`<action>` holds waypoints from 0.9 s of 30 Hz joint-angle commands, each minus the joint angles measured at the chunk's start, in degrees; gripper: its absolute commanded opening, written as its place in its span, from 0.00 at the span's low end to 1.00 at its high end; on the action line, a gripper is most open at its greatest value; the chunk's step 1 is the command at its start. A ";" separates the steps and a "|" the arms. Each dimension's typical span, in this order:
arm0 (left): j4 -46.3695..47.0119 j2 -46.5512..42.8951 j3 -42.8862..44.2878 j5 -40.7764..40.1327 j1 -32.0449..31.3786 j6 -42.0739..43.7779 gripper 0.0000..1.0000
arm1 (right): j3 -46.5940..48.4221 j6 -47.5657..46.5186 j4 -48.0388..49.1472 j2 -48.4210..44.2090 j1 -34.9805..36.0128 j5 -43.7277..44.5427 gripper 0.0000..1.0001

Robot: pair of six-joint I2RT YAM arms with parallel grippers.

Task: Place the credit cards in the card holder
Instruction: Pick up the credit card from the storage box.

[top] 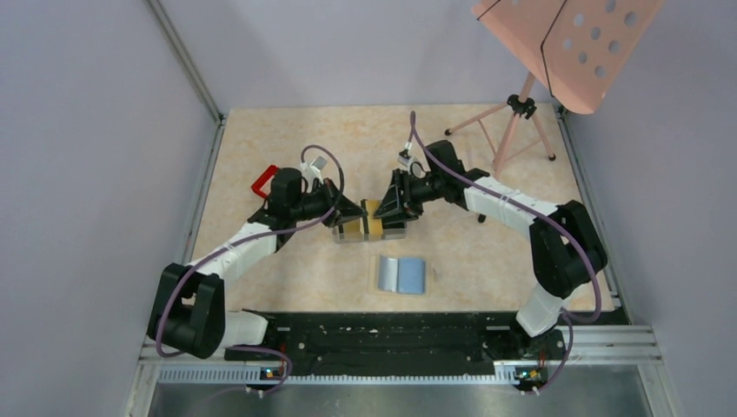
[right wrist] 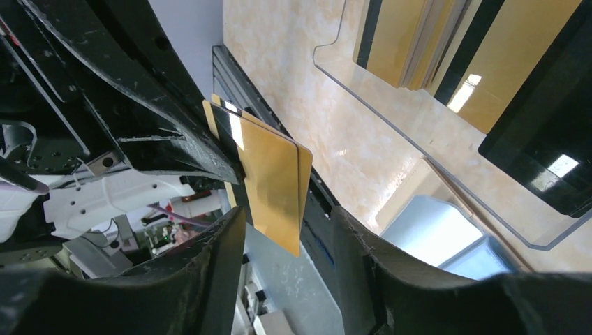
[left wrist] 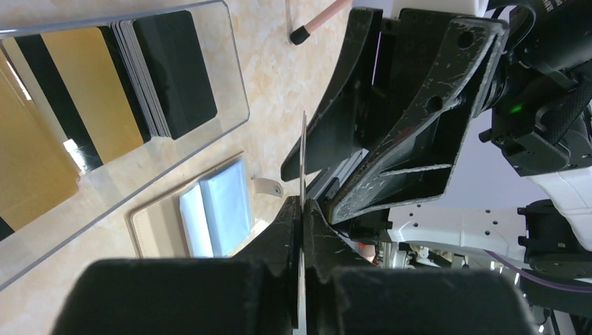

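So, the left tool point(left wrist: 304, 209) is clenched on a gold card point(right wrist: 269, 178), which is pinched by one edge, with the rest stuck out in the air above the surface point(top: 487, 261). From the left wrist the card is seen edge-on, just a thin line squeezed in the closed jaws. The right tool point(right wrist: 287, 230) is released: its fingers point(right wrist: 209, 279) are spread on either side of that same card, and a gap can be made out on both sides from the right wrist, so nothing is gripped by it. Whether it's one card or two stacked can't really be told, since a second edge seems to be showing behind the gold face. The two tools are met nose to nose right over the clear box point(left wrist: 234, 105), which is sat about mid-surface and is loaded with the other cards point(left wrist: 174, 70), black and gold ones bunched in stacks. The wallet point(top: 400, 274) is laid open and flat on the surface just on the near side of the box, blue lining turned up, with a tan border seen around it from the left wrist. A red frame point(top: 263, 183) is found beyond the left arm, over toward the left wall. A pink stand point(top: 569, 43) is parked at the far right corner, well apart from everything else.
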 commanded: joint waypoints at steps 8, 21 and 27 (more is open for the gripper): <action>2.73 -4.21 -1.38 1.57 -0.55 -0.54 0.00 | -3.07 4.56 10.72 -5.15 -1.46 -0.55 0.51; 11.61 -7.54 -4.58 6.85 -0.92 -2.49 0.00 | -8.41 9.08 20.49 -8.84 -6.81 -6.89 0.48; 13.16 -8.35 -4.87 6.81 -1.17 -3.58 0.00 | -10.33 11.61 25.30 -8.68 -6.83 -8.75 0.43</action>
